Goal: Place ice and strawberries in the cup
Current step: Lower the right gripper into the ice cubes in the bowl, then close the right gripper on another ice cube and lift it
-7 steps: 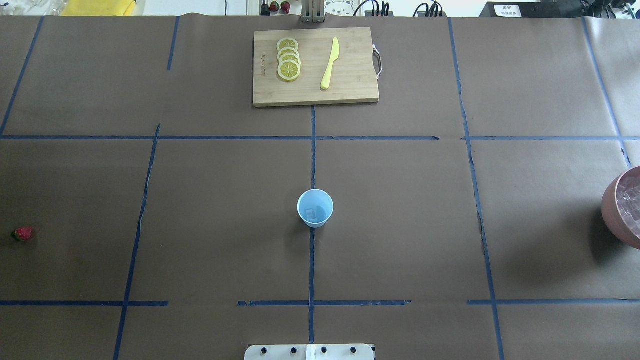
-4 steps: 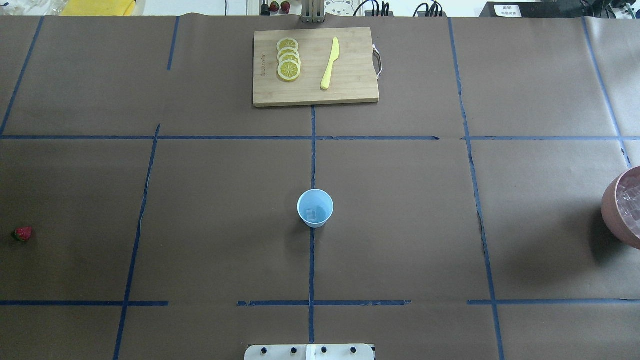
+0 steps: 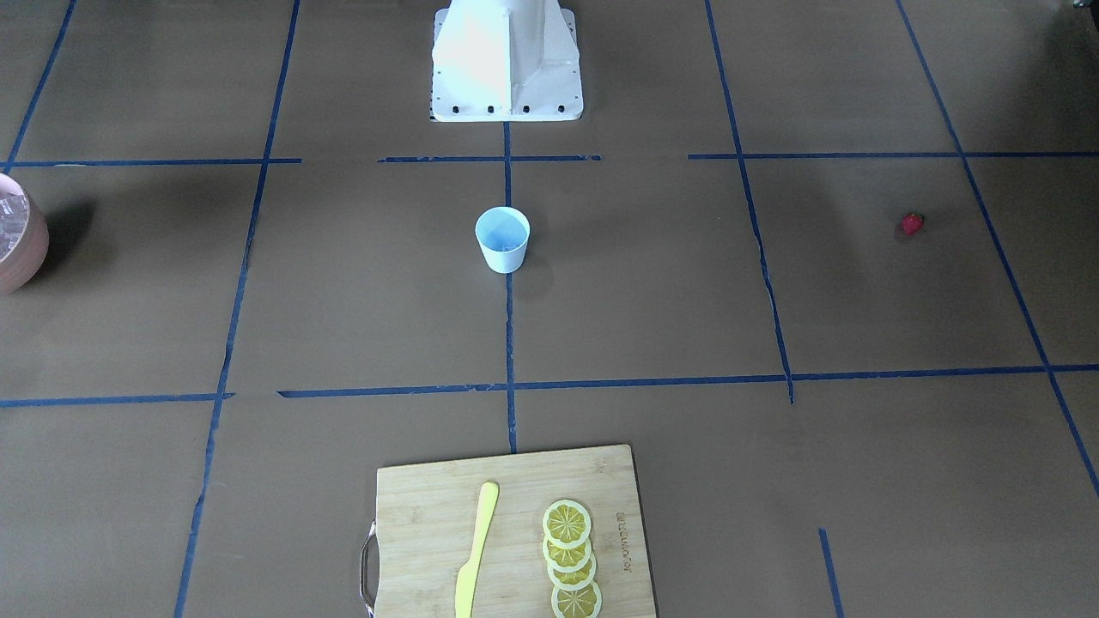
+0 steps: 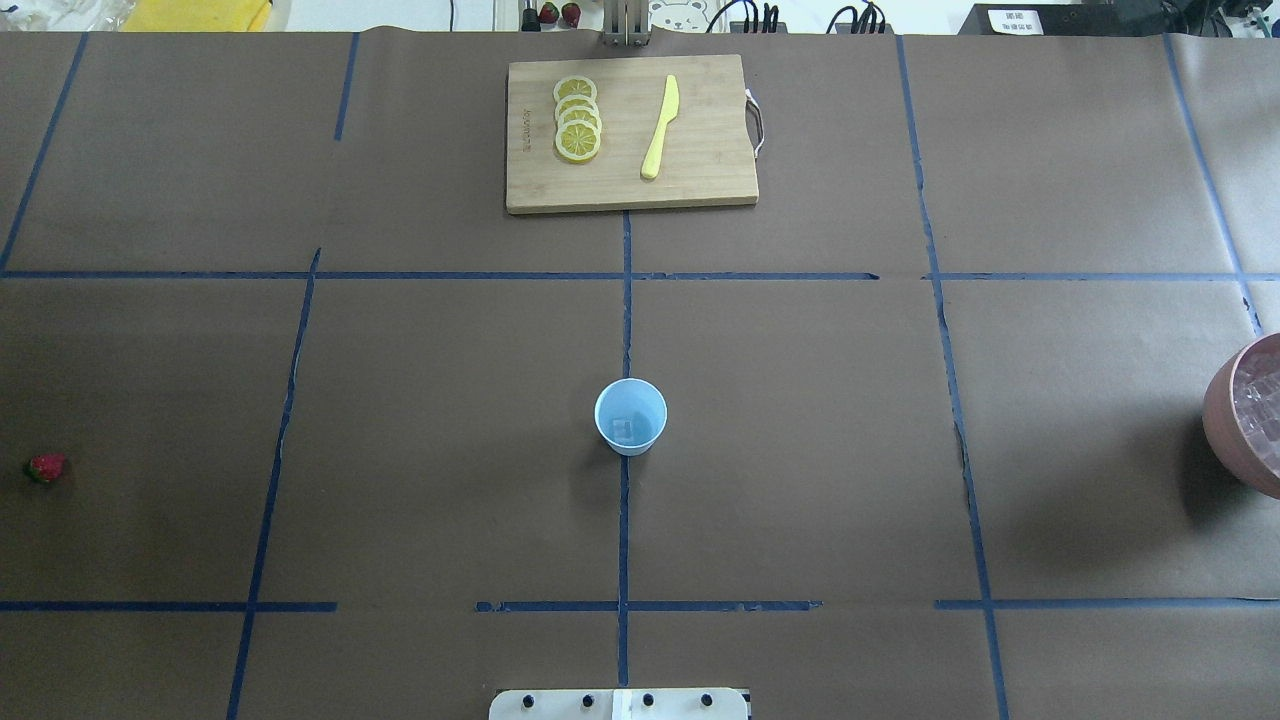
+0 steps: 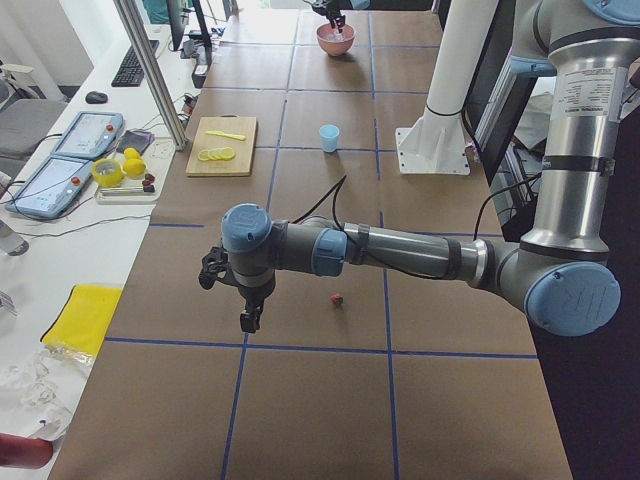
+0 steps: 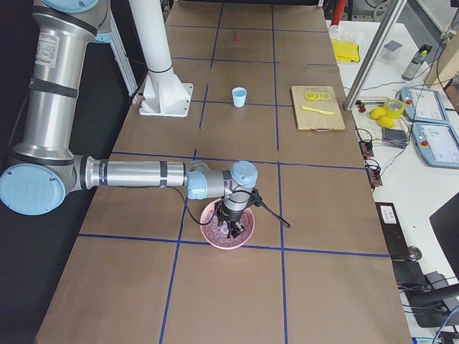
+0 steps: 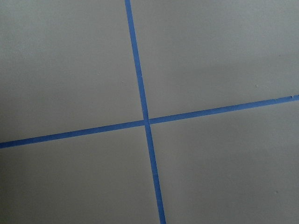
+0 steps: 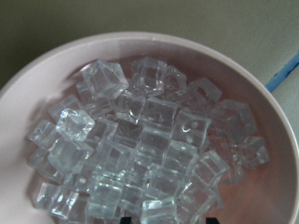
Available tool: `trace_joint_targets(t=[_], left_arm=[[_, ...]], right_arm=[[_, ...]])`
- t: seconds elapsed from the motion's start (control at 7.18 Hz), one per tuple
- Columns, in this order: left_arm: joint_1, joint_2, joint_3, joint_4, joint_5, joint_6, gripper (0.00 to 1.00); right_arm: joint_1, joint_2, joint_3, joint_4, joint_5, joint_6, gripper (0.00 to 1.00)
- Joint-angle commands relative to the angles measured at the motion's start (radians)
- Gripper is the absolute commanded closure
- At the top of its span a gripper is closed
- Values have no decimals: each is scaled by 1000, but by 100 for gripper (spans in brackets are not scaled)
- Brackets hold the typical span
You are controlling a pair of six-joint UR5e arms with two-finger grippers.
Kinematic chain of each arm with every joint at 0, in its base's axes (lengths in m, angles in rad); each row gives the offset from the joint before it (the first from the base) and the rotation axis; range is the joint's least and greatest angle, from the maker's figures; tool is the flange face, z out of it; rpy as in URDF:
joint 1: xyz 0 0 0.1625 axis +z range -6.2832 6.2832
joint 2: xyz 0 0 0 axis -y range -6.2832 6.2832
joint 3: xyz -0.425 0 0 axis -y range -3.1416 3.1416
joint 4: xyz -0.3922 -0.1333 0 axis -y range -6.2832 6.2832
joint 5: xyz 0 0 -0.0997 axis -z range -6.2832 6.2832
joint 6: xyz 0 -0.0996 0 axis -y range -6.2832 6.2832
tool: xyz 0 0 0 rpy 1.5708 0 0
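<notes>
Cup [image 4: 630, 417] upright on the centre tape line, one ice cube [image 4: 622, 428] inside. Well left of cup: strawberry [image 4: 46, 467] on the table. Left gripper [image 5: 247, 321] hangs near it; cannot tell whether the fingers are apart or together. Well right of cup: pink bowl [image 4: 1222, 412] heaped with ice [image 8: 140, 149]. Right gripper [image 6: 231, 231] just above the heap, fingertips [image 8: 125, 219] apart. Beyond cup: cutting board [image 4: 700, 180], lemon slices [image 4: 577, 118], yellow knife [image 4: 660, 128].

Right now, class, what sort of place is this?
Probably a robotics lab: an industrial robot arm reaches over a table papered brown with a blue tape grid, and teach pendants lie on the side bench.
</notes>
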Motion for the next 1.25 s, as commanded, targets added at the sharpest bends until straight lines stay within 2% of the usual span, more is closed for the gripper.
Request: trace_joint_targets(t=[0.0,0.84,1.11], left_arm=[[1,2,-2,0,-2,2,0],[1,2,-2,0,-2,2,0],[1,0,-2,0,-2,2,0]], right_arm=[[-6,6,-5,0,-5,0,39],[-9,25,-22,0,-8,0,40],[-9,23,-21,0,-8,0,47]])
